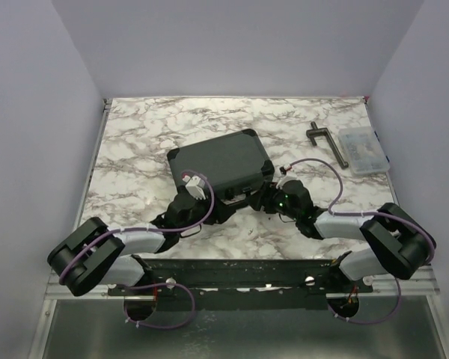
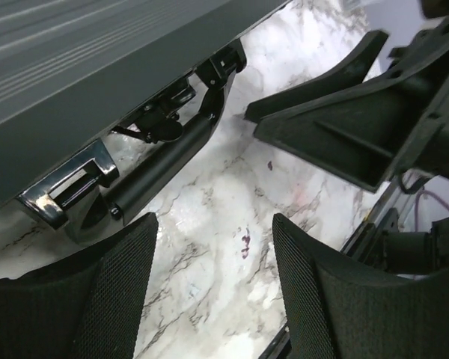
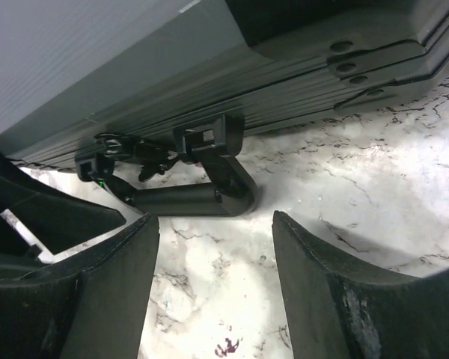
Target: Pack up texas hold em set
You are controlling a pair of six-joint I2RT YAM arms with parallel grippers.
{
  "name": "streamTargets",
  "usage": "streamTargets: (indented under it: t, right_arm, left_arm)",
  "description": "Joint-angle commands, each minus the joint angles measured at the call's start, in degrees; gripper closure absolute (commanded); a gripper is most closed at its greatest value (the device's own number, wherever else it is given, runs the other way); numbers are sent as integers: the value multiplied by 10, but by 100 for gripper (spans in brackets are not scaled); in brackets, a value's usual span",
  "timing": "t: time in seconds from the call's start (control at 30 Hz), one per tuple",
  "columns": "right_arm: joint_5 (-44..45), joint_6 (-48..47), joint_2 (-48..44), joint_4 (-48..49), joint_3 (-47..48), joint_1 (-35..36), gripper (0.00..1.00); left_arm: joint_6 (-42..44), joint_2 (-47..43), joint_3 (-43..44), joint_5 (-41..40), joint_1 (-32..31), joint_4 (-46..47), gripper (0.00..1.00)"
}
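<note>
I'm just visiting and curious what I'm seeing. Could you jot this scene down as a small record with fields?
Case: black case, lid down, on the marble table
Carry point: handle on the case's near side, not gripped
Left gripper: open, empty, by the chrome latch
Right gripper: open, empty, facing the handle
Far right: T-shaped tool beside clear plastic box

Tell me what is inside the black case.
Nothing inside can be seen: the black case lies shut on the marble table, so its contents are covered. Only its outside shows, with the carry handle and chrome latch.
</note>
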Motion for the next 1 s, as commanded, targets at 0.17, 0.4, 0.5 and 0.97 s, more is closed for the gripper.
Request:
streamTargets:
  t: [0.17,0.4,0.5,0.97]
  right_arm:
    - [-16,-32,71,102,-10,0,32]
    - [-43,-18,183,232,-6,0,32]
    - [-61,1,230,302,-7,0,37]
    - [-109,39,109,260,30,3,99]
  left_arm:
    - [-39,-99,-70,-81,-30,-15,23]
    - [-57,-264,-118,-132,-44,-124,23]
    - [-52,-308,-124,-141,-46,-167,23]
    - [-58,-454,-176,-158,-46,-247,24]
